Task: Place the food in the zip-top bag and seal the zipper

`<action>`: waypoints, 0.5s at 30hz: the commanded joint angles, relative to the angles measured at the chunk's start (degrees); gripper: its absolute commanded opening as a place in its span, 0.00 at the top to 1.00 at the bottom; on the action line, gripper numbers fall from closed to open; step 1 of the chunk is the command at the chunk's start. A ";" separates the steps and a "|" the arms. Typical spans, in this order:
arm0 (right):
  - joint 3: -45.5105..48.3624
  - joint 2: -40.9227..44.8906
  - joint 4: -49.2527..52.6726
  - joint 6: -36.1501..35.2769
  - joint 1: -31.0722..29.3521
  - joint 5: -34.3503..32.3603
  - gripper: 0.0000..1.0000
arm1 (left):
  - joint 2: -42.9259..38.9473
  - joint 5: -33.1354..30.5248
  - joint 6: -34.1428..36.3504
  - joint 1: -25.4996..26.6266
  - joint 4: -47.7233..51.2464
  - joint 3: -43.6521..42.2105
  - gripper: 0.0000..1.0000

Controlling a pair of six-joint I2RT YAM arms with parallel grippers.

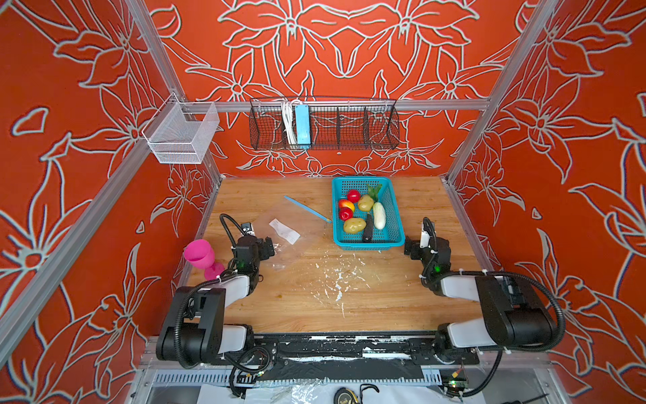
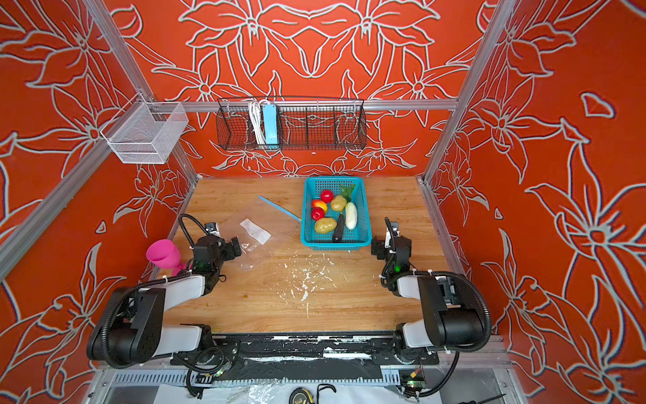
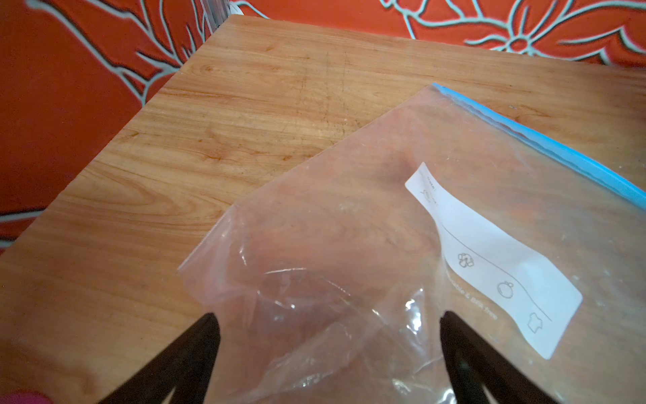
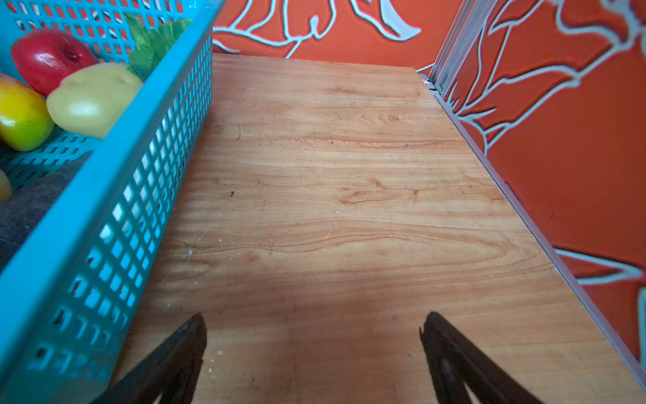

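A: Where are the top views looking from?

B: Both are looking down from high above the near edge of the table (image 1: pixel 314 307), facing the back wall (image 1: pixel 349 52). They are sharing nearly the whole scene, the teal basket (image 1: pixel 367 243) included.

A: And the wrist cameras?

B: The left wrist one is hovering low and close over the zip-top bag (image 3: pixel 332 227), left of the basket, facing toward the back left corner. The right wrist one is sitting low just right of the basket, looking along its right wall toward the back. Each is sharing that patch with the top views.
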State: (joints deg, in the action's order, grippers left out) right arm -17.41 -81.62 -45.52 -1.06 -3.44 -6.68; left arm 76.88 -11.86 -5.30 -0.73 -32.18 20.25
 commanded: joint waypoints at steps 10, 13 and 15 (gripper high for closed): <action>4.10 2.66 -8.11 -2.58 -2.42 -2.11 0.02 | -5.03 -4.84 -0.15 1.87 -3.39 -3.46 0.03; 4.39 2.70 -8.61 -2.58 -2.49 -2.11 0.02 | -4.45 -6.67 1.27 3.68 -3.96 -3.11 0.03; 4.88 2.86 -9.41 -2.63 -2.50 -2.03 0.02 | -4.93 -8.46 1.90 5.12 -1.93 -2.09 0.03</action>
State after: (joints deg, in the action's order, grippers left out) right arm -13.56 -79.59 -51.46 -2.46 -5.67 -7.75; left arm 72.51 -17.32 -4.69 2.72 -33.85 17.23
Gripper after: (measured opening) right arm 0.978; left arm 0.971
